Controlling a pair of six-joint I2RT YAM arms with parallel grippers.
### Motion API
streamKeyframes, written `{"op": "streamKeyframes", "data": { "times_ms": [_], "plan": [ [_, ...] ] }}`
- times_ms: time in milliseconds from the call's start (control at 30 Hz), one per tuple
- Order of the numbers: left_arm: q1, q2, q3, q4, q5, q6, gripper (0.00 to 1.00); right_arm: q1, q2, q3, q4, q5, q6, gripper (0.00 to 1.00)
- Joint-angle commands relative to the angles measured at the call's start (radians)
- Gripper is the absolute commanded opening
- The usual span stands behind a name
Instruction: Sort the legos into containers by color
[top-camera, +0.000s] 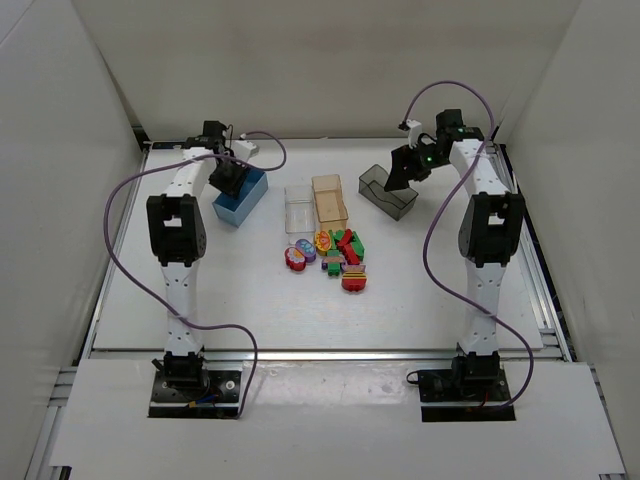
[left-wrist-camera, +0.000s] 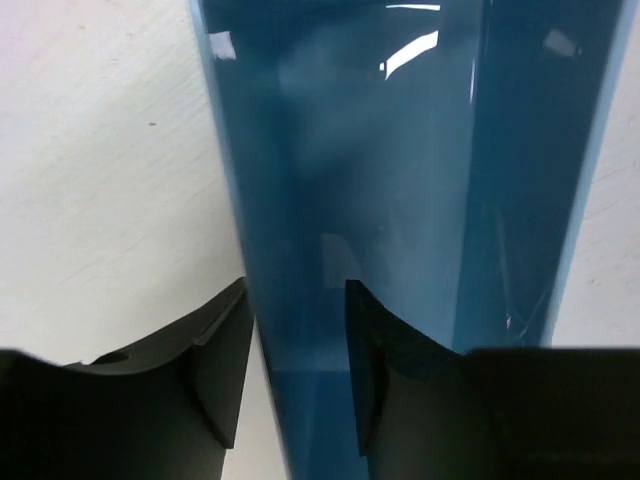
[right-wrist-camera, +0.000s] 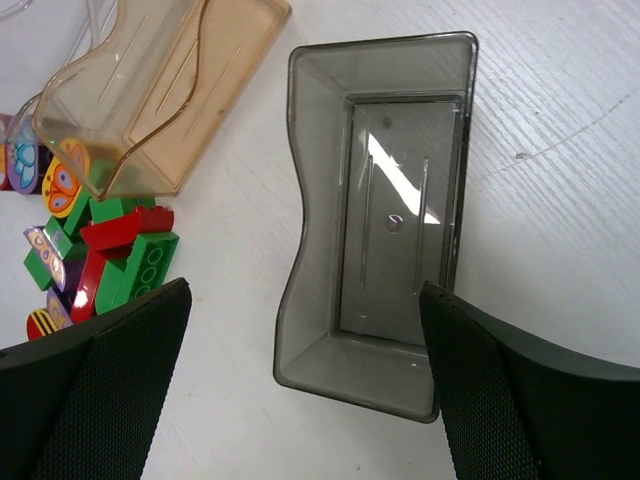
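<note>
Left gripper (left-wrist-camera: 297, 320) fills the near edge of its wrist view. Jaws narrow, straddling one long wall of the light blue bin (left-wrist-camera: 400, 200): one finger outside over the table (left-wrist-camera: 100, 180), one inside. Whether the pads actually pinch the wall: cannot tell. Right gripper (right-wrist-camera: 305, 300): jaws wide, holding nothing, hanging over the grey bin (right-wrist-camera: 385, 220) with a finger to either side.

Progress: judged at zero. All visible legos (top-camera: 330, 255) lie in one loose pile on the table, just in front of the clear bin (top-camera: 298, 208) and peach bin (top-camera: 330, 200). Grey and peach bins show bare floors, the clear bin looks empty from above, and the stretch of blue floor in sight is bare too. Left to do: every brick, every colour (red, green, yellow, purple and orange at least).

View notes:
- Top camera alone gives the layout: four bins in a row, blue at left, grey at right, pile in front of the middle pair. The left gripper hides part of the blue bin there.
- Left wrist alone shows the straddle of the wall.
- Right wrist alone confirms the grey bin's floor is bare, and it catches the pile's edge.
</note>
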Motion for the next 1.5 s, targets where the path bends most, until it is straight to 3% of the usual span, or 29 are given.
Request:
{"op": "streamKeyframes", "data": {
  "times_ms": [0, 133, 333, 467, 567, 733, 900, 1033, 1200, 1467],
  "plan": [
    [-0.003, -0.014, 0.039, -0.003, 0.011, -0.043, 0.55, 0.013, -0.08, -0.023, -0.042, -0.045, -0.063, 0.98],
    [0.017, -0.038, 0.052, 0.011, 0.046, -0.117, 0.75, 0.019, -0.12, -0.075, -0.024, -0.054, -0.084, 0.98],
    [0.032, -0.167, 0.054, 0.077, 0.108, -0.277, 0.93, 0.028, -0.203, -0.184, 0.036, -0.056, -0.078, 0.98],
    [0.054, -0.246, 0.068, 0.079, 0.163, -0.353, 0.93, 0.048, -0.299, -0.285, 0.074, -0.051, -0.107, 0.98],
    [0.052, -0.338, 0.031, 0.065, 0.212, -0.39, 0.93, 0.099, -0.396, -0.394, 0.032, -0.037, -0.243, 0.98],
    [0.003, -0.529, -0.223, 0.031, 0.341, -0.363, 0.92, 0.198, -0.58, -0.693, -0.011, 0.021, -0.538, 0.95],
    [-0.069, -0.706, -0.516, 0.022, 0.423, -0.298, 0.91, 0.283, -0.658, -0.853, 0.021, 0.064, -0.618, 0.89],
    [-0.176, -0.768, -0.673, 0.025, 0.393, -0.255, 0.89, 0.323, -0.657, -0.876, 0.033, 0.131, -0.52, 0.85],
    [-0.307, -0.764, -0.727, 0.053, 0.284, -0.277, 0.85, 0.329, -0.675, -0.922, 0.114, 0.191, -0.236, 0.86],
    [-0.448, -0.782, -0.868, 0.209, 0.034, -0.405, 0.84, 0.277, -0.74, -0.991, 0.157, 0.233, -0.141, 0.93]
  ]
}}
